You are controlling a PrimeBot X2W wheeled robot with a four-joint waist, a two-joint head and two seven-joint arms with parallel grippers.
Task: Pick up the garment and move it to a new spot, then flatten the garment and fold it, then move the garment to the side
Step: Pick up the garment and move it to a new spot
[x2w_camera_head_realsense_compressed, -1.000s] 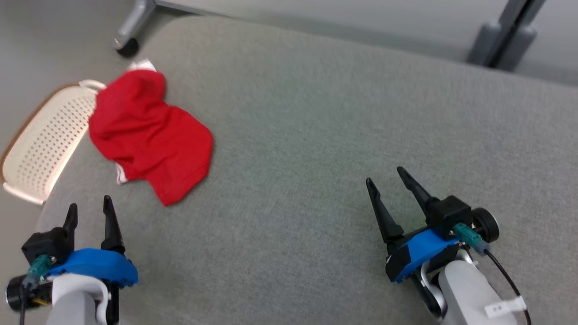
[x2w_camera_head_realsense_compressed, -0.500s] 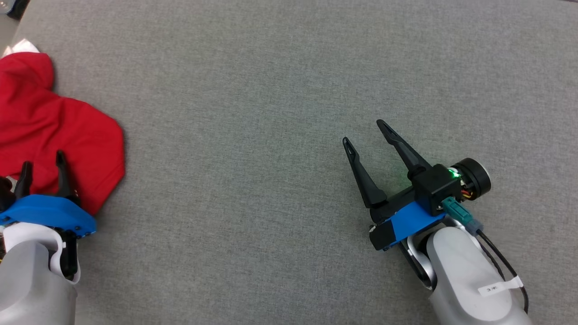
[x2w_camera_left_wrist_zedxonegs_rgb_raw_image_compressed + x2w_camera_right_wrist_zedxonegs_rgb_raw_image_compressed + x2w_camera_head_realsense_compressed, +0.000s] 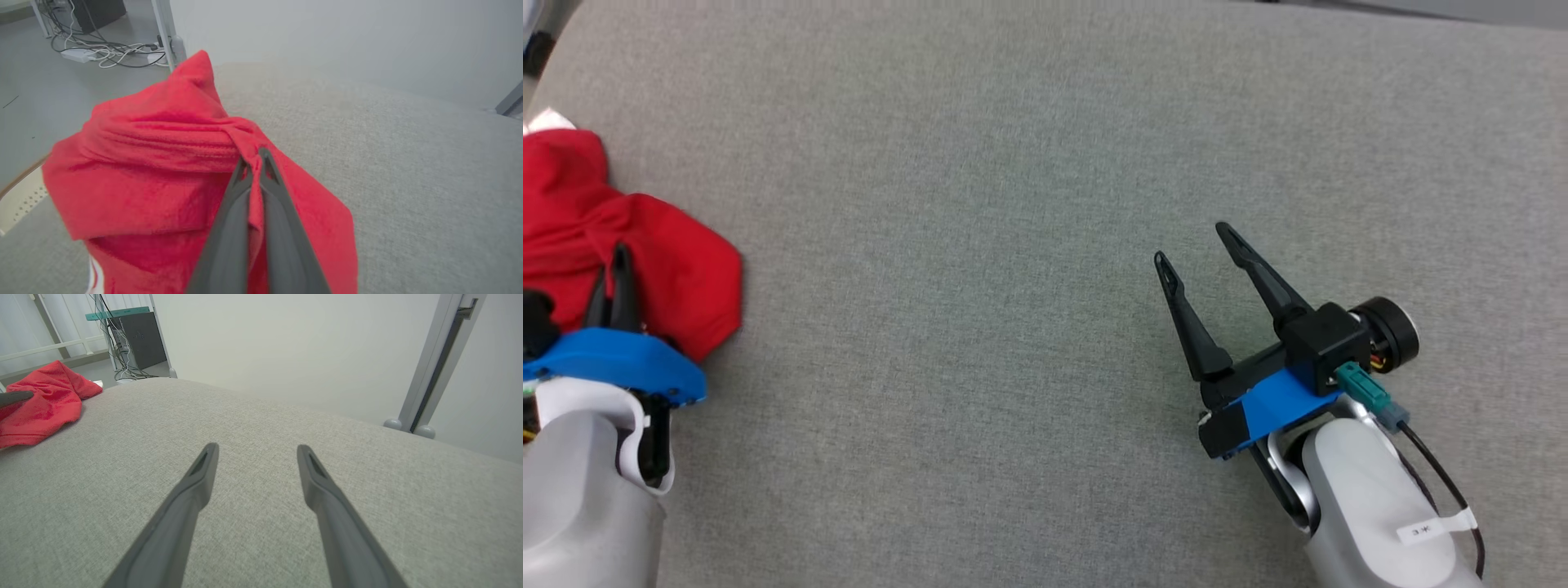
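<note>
Left wrist view puts the red garment (image 3: 163,163) bunched at the left edge of the grey surface (image 3: 1013,163), with a ridge pinched in our left gripper (image 3: 253,157). The bite seems thin. We are on the pick-up, so next we lift and carry toward the surface's middle, where our right gripper (image 3: 1192,242) hovers spread wide. A second ago the left jaws stood wide, short of the garment.
</note>
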